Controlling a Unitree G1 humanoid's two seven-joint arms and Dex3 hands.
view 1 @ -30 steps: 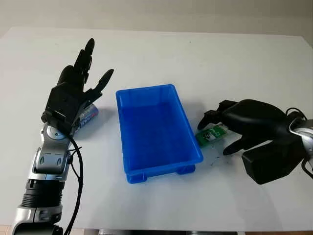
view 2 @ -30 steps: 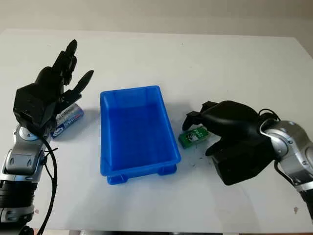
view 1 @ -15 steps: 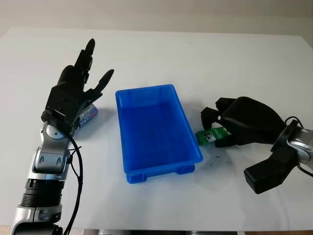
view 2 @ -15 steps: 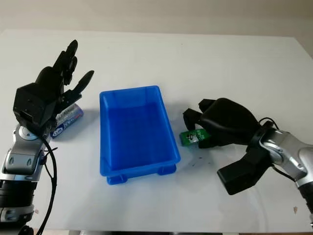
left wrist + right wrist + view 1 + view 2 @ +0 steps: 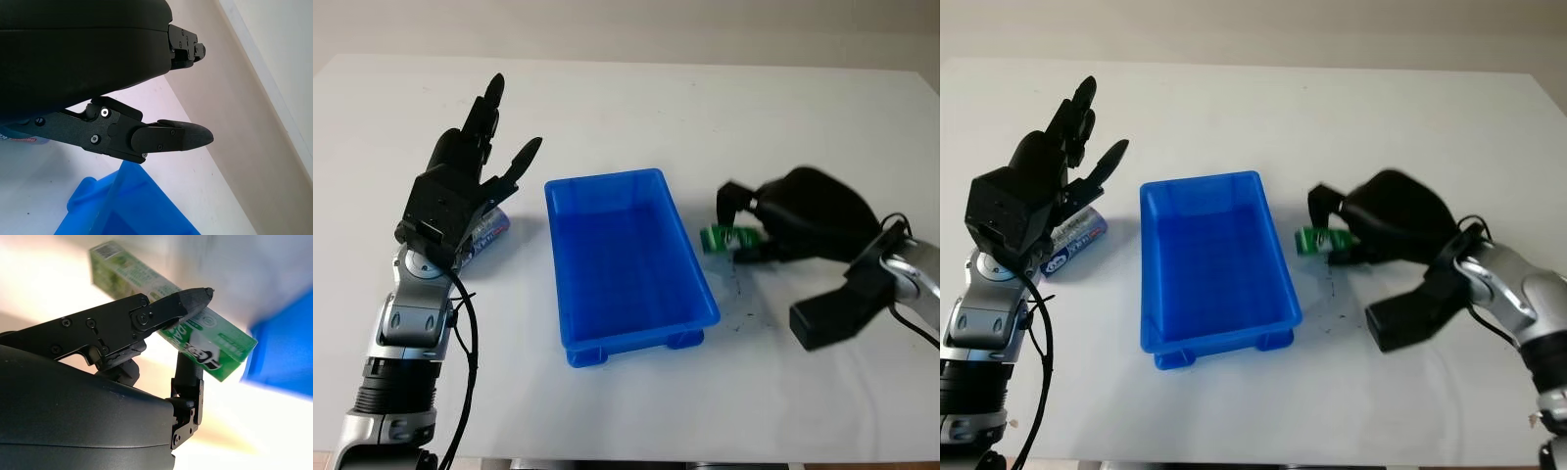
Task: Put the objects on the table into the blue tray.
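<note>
The right hand [image 5: 773, 220] has its fingers [image 5: 161, 308] curled around a small green box [image 5: 171, 330], pinching it across its long faces so that it hangs clear of the white desk [image 5: 724, 117], just beside the right rim of the blue tray [image 5: 625, 264]. Holding it by the sides leaves the end of the box free, which should let it drop cleanly once it is over the tray. The box sits beside the middle of the tray's right side, not yet over the opening, so the carry looks only partly done; the next move would seem to be a short sideways travel towards the tray.

The left hand [image 5: 460, 191] is raised above the desk on the tray's left, open and holding nothing. Beneath and just behind it lies a blue-and-white packet [image 5: 1077, 240] on the desk, near the tray's left wall but apart from it. That packet appears to be the left hand's object to collect. The tray itself holds nothing so far.
</note>
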